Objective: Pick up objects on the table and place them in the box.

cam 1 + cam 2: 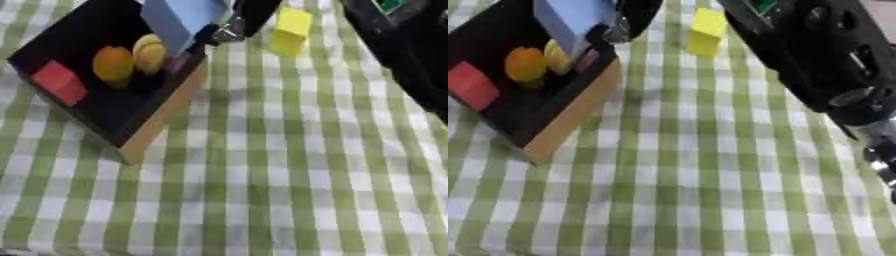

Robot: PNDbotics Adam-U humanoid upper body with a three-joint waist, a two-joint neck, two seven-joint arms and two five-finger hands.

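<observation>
A black-lined box (166, 117) with a pale wooden wall sits at the ten o'clock part of the green-and-white checked surface (289, 180). Inside it lie a red block (59, 82) toward the nine o'clock end, an orange round fruit (113, 64) next to it, and a yellow round fruit (150, 52) touching the orange one on its far side.

A light blue block (179, 17) is tilted over the box's far end, at about eleven o'clock, its lower edge down by the yellow fruit. A black robot hand (234, 27) with silver joints is right against the blue block's right side at twelve o'clock; which arm it belongs to is not clear, and I cannot tell whether its fingers are curled on the block or spread.

A yellow block (290, 31) stands upright on the surface at one o'clock, just outside the box and near that hand but apart from it.

A black arm (824, 60) with silver joints crosses the two o'clock side, most fully seen in the right eye view.
</observation>
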